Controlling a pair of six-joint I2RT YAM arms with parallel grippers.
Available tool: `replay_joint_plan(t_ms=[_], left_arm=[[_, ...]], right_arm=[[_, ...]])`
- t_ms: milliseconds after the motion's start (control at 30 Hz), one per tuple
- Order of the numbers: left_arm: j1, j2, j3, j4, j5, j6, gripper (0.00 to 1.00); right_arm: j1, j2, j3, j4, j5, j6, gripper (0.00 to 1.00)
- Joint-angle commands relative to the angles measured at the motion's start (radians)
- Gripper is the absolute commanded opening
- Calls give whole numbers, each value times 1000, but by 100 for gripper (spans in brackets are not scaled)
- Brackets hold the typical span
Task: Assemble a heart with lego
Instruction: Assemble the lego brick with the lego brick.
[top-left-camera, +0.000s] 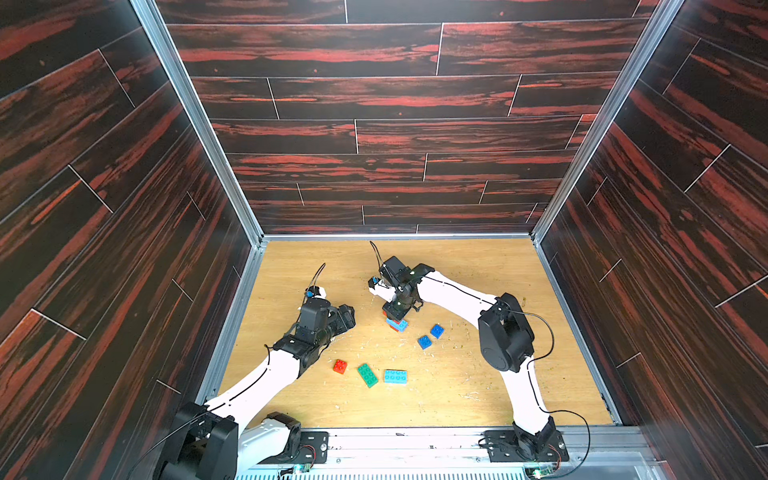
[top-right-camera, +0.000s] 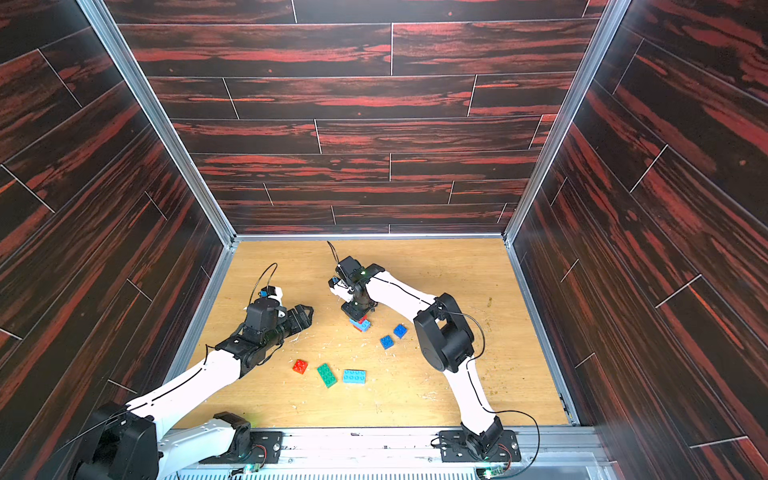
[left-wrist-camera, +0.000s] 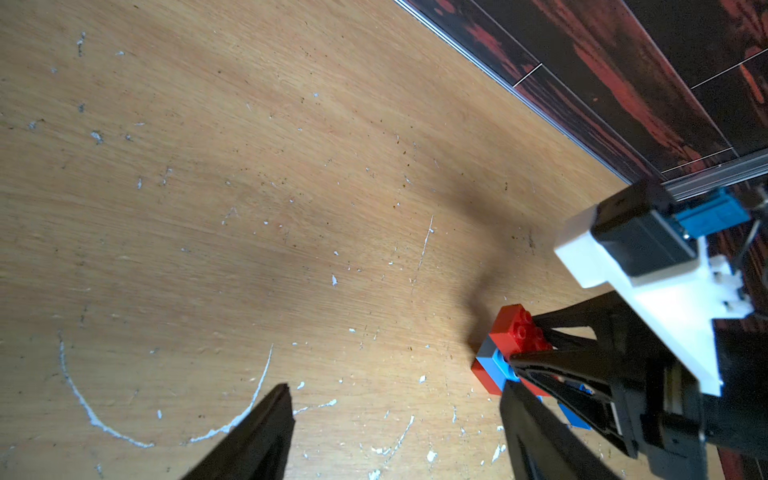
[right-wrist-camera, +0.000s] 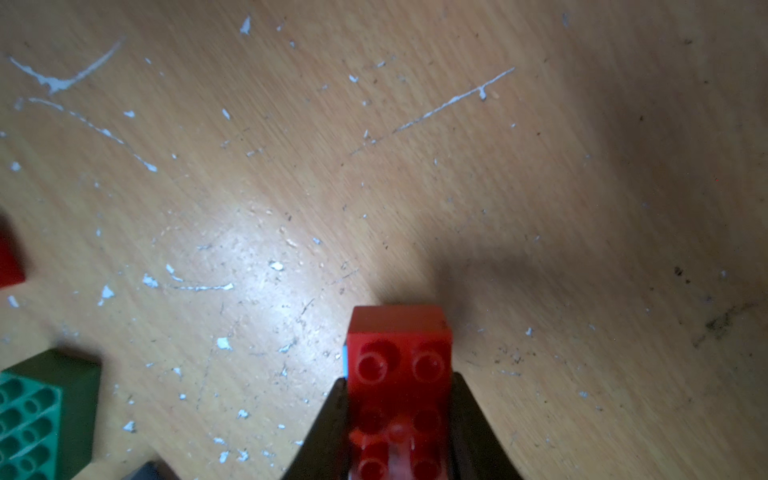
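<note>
The heart (top-left-camera: 397, 324) (top-right-camera: 360, 324) is a small stack of joined lego standing on the wooden table (top-left-camera: 478, 386): a red brick (left-wrist-camera: 519, 330) on a light-blue one (left-wrist-camera: 496, 365) on a red one (left-wrist-camera: 484, 378). My right gripper (top-left-camera: 395, 312) (right-wrist-camera: 399, 379) comes down from above, shut on the top red brick (right-wrist-camera: 399, 353). My left gripper (top-left-camera: 348, 319) (left-wrist-camera: 397, 388) hovers open and empty to the left of the stack. Loose lego lies nearer the front: a small red brick (top-left-camera: 340, 366), a green one (top-left-camera: 368, 375), a light-blue one (top-left-camera: 395, 376) and two dark-blue squares (top-left-camera: 424, 341) (top-left-camera: 436, 331).
Dark wood-pattern walls with metal rails (top-left-camera: 399, 237) close the table in at the back and both sides. The right arm's elbow (top-left-camera: 505, 332) stands just right of the dark-blue squares. White scratches mark the tabletop. The green brick (right-wrist-camera: 37, 411) shows at the edge of the right wrist view.
</note>
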Motion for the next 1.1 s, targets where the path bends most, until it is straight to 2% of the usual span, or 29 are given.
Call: replay_joint_plan(t_ms=[0,667,1067], left_arm=[[5,4,17,-16,-13,16,83],[5,16,22,-13,-13,16,83],[5,15,17,-16,-20,16,83]], right_arm=[[4,50,16,-37,-35,-4,8],[38,-10,-101,40,-66,-110,9],[30,114,-87,-72,-57,-116,13]])
